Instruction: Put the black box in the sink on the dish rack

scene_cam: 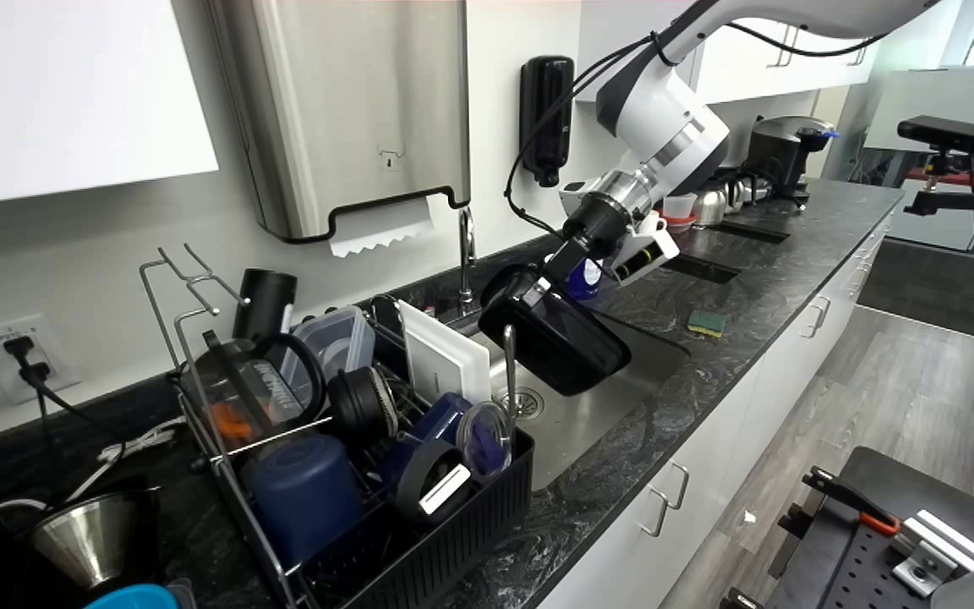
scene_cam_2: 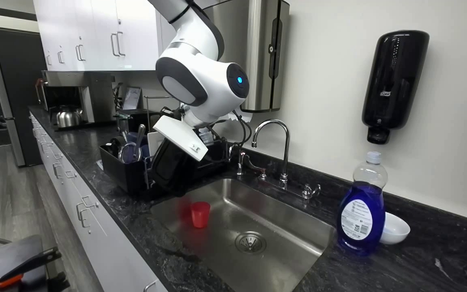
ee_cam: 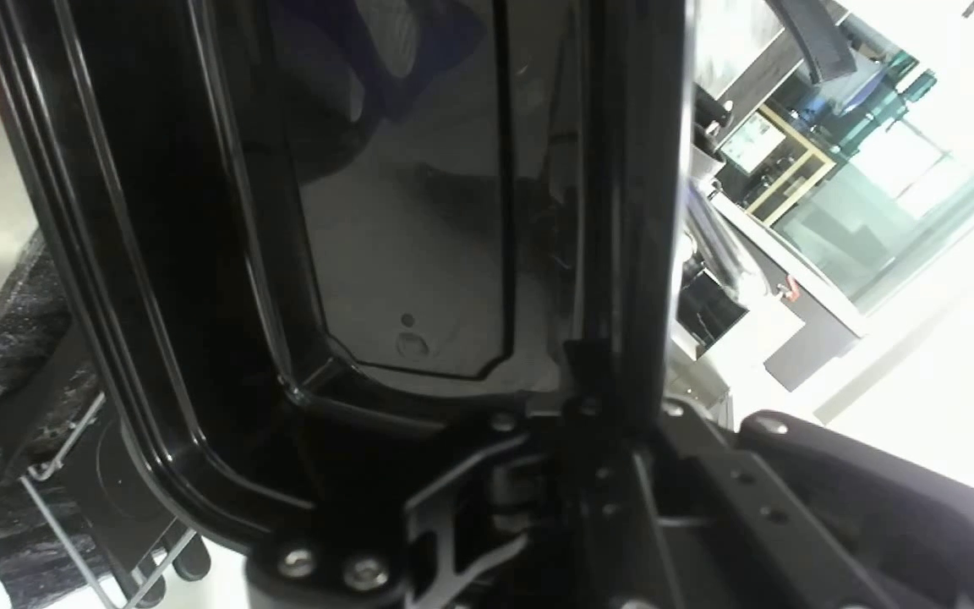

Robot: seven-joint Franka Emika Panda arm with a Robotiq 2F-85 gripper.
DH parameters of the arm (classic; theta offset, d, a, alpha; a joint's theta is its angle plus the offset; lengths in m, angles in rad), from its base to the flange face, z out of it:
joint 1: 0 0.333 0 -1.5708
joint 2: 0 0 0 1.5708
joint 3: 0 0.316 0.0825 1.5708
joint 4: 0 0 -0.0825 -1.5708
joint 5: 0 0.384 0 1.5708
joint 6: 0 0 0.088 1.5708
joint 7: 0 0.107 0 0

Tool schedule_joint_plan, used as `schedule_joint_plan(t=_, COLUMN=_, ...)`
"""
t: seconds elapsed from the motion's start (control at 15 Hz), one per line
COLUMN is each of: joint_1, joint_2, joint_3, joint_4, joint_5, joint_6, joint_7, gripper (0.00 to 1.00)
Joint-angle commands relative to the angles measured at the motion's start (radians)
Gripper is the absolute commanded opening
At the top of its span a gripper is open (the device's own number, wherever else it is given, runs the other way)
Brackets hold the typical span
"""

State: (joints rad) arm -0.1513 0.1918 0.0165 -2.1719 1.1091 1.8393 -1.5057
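Observation:
The black box [scene_cam: 576, 347] hangs tilted in the air over the sink [scene_cam: 656, 364] in an exterior view. In an exterior view the black box [scene_cam_2: 172, 164] is partly behind the wrist, near the sink's [scene_cam_2: 276, 233] rack-side end. My gripper [scene_cam: 542, 286] is shut on the box's rim. In the wrist view the fingers [ee_cam: 618, 372] pinch one side wall of the box [ee_cam: 419, 271], whose open inside faces the camera. The dish rack [scene_cam: 487, 529] stands beside the sink, full of dishes; it also shows in an exterior view [scene_cam_2: 122, 174].
A red cup [scene_cam_2: 200, 215] stands in the sink. The faucet [scene_cam_2: 286, 152] rises behind it. A blue soap bottle [scene_cam_2: 361, 217] and a white bowl [scene_cam_2: 395, 229] stand beside the sink. A white board [scene_cam: 445, 355] and a mesh strainer [scene_cam: 487, 440] stick up from the rack. A sponge [scene_cam: 707, 323] lies on the counter.

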Motion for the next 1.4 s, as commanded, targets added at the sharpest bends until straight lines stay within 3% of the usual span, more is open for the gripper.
schedule_joint_plan(t=0.0, joint_1=0.026, joint_2=0.000, joint_3=-0.029, joint_4=0.002, joint_5=0.002, joint_6=-0.006, joint_7=-0.001, gripper=0.03)
schedule_joint_plan(t=0.53, joint_1=0.027, joint_2=0.000, joint_3=-0.030, joint_4=0.002, joint_5=0.002, joint_6=-0.006, joint_7=-0.001, gripper=0.01)
schedule_joint_plan(t=1.33, joint_1=0.038, joint_2=-0.048, joint_3=-0.027, joint_4=-0.015, joint_5=0.041, joint_6=-0.056, joint_7=-0.324, gripper=0.01)
